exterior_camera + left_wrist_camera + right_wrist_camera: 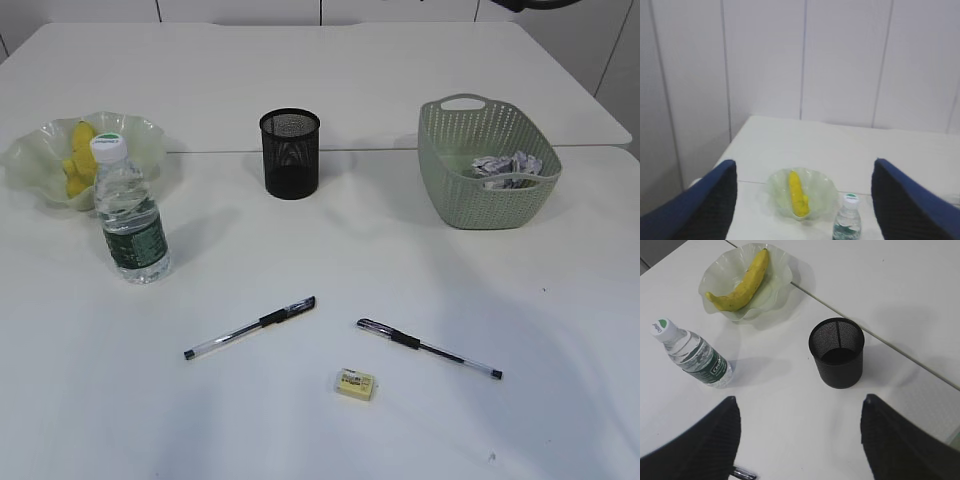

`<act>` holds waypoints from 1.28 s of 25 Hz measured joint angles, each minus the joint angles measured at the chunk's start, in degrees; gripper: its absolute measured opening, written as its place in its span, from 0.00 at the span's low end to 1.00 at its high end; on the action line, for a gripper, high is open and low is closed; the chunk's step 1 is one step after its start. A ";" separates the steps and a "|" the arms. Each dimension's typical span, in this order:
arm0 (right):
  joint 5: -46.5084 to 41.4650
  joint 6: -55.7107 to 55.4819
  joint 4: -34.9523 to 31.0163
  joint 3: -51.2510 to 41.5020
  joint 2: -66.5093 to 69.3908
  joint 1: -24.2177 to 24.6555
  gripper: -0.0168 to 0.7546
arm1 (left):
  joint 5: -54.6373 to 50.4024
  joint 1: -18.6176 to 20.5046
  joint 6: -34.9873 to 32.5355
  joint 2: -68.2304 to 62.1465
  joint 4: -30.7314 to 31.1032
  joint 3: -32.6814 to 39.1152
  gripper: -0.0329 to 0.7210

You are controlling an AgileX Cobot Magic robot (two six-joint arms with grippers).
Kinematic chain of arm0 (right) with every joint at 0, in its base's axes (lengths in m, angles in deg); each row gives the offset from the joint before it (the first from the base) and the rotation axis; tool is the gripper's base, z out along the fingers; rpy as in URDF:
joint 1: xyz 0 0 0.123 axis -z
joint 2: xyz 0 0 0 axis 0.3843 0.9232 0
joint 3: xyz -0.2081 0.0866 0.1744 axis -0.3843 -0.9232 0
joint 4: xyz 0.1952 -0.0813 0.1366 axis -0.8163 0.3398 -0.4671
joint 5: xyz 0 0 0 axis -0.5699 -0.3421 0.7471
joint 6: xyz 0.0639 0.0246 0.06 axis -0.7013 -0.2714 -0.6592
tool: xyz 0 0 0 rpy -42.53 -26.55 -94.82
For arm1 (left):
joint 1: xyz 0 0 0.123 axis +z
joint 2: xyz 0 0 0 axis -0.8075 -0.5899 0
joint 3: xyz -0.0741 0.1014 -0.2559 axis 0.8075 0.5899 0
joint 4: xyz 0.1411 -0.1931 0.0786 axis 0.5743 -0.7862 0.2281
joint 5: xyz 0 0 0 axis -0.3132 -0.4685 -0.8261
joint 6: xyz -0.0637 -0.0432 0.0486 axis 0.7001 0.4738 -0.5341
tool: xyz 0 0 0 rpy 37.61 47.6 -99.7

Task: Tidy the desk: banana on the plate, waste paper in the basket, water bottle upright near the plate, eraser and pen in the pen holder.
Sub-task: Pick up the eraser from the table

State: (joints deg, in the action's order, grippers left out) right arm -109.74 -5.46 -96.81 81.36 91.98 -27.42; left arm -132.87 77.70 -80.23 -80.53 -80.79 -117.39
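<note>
Left gripper and right gripper both gape wide, holding and touching nothing.
Curved banana lies in the ruffled translucent plate, upper left; clear bottle upright beside it; crumpled paper in the woven-look basket; mesh holder on the white worktop.

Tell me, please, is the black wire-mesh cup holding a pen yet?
No, the black wire-mesh cup is empty inside; both pens lie on the white tabletop.

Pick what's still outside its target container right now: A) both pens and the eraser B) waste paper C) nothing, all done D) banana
A: both pens and the eraser lie on the bare desk in front of the empty pen holder, while the banana sits on the plate and the waste paper is in the basket.
</note>
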 joint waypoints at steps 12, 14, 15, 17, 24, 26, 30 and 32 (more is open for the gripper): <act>0.00 -0.14 0.00 0.00 0.00 0.00 0.74 | -12.75 0.00 8.43 1.21 11.59 -7.09 0.83; 0.00 -0.14 0.00 0.00 0.00 0.00 0.74 | -12.75 0.00 8.43 1.21 11.69 -7.09 0.83; 0.00 -0.14 0.00 0.00 0.00 0.00 0.74 | -12.75 0.00 8.43 1.21 11.69 -7.09 0.83; 0.00 -0.14 0.00 0.00 0.00 0.00 0.74 | -12.75 0.00 8.43 1.21 11.69 -7.09 0.83; 0.00 -0.24 0.00 0.00 0.00 0.00 0.74 | -12.19 0.00 8.43 1.21 11.73 -7.09 0.83; 0.00 -0.24 0.00 0.00 0.00 0.00 0.74 | -11.95 0.00 8.43 1.21 11.73 -7.09 0.83; 0.00 -0.24 0.00 0.00 0.00 0.00 0.74 | -11.14 0.00 8.43 1.21 11.73 -7.09 0.82; 0.00 -0.24 0.00 0.00 0.00 0.00 0.74 | -10.78 0.00 8.43 1.21 11.86 -7.09 0.81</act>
State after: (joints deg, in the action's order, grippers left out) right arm -109.74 -5.70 -96.81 81.36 91.98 -27.42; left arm -143.64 77.70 -71.81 -79.32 -68.92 -124.49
